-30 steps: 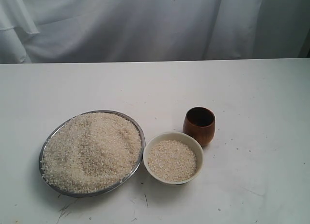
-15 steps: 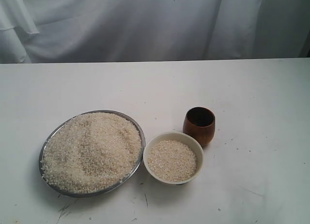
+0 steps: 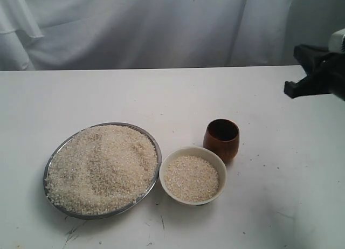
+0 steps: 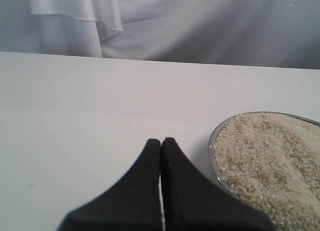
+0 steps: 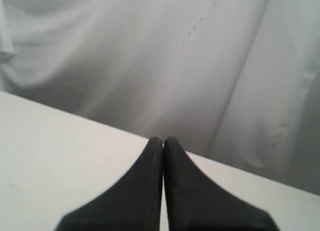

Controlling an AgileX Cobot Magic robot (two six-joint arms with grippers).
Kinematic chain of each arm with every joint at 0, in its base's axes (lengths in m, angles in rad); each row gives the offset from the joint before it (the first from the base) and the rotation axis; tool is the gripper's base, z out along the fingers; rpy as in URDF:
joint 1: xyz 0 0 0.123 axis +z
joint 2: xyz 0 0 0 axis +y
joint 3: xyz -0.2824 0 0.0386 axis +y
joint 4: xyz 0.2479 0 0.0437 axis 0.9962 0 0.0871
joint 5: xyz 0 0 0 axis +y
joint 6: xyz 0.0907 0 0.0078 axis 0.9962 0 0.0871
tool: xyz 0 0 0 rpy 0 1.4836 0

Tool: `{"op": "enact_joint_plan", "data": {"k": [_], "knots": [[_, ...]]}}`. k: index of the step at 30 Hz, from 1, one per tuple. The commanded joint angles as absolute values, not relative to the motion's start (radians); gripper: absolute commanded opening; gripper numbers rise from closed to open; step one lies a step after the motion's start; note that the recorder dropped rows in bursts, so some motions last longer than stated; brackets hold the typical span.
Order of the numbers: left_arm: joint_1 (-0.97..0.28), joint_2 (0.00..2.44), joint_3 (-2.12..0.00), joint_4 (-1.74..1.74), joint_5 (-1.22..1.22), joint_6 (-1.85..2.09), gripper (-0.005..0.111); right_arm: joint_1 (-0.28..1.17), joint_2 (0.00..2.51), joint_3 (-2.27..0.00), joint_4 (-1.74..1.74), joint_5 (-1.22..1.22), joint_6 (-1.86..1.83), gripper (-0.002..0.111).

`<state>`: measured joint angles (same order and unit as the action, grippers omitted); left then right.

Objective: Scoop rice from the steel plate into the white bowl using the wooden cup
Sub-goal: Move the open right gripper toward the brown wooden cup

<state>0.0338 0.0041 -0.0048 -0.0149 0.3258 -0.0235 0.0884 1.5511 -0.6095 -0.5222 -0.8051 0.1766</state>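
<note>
grainy rice (image 3: 102,168) heaps on the shiny round steel plate (image 3: 156,147), lower left; smooth white bowl (image 3: 192,149) beside it, barrel-shaped wooden cup (image 3: 221,144) just above. left end effector (image 4: 161,141) and right end effector (image 5: 163,141) are clenched, empty.

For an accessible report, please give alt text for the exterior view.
A wide steel plate heaped with rice sits on a white table, with a smaller white bowl, also holding rice, at its right and an upright wooden cup just behind the bowl. The dark right claw hangs at the picture's right edge, touching nothing.
</note>
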Motion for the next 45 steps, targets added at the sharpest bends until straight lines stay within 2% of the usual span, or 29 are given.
{"op": "enact_joint_plan", "data": {"k": [1,8,18,36,45], "knots": [[0.036,0.0,0.0,-0.016,0.319,-0.024,0.0,0.082,1.643,-0.611,-0.6,-0.843,0.169,0.0],[0.036,0.0,0.0,-0.016,0.319,-0.024,0.0,0.075,1.793,-0.611,-0.733,-0.916,0.18,0.0],[0.036,0.0,0.0,-0.016,0.319,-0.024,0.0,-0.024,1.958,-0.613,-0.786,-0.998,0.187,0.0],[0.036,0.0,0.0,-0.016,0.319,-0.024,0.0,-0.04,1.968,-0.614,-0.756,-1.084,0.184,0.0],[0.036,0.0,0.0,-0.016,0.319,-0.024,0.0,-0.04,1.985,-0.653,-0.973,-0.981,0.229,0.0]]}}
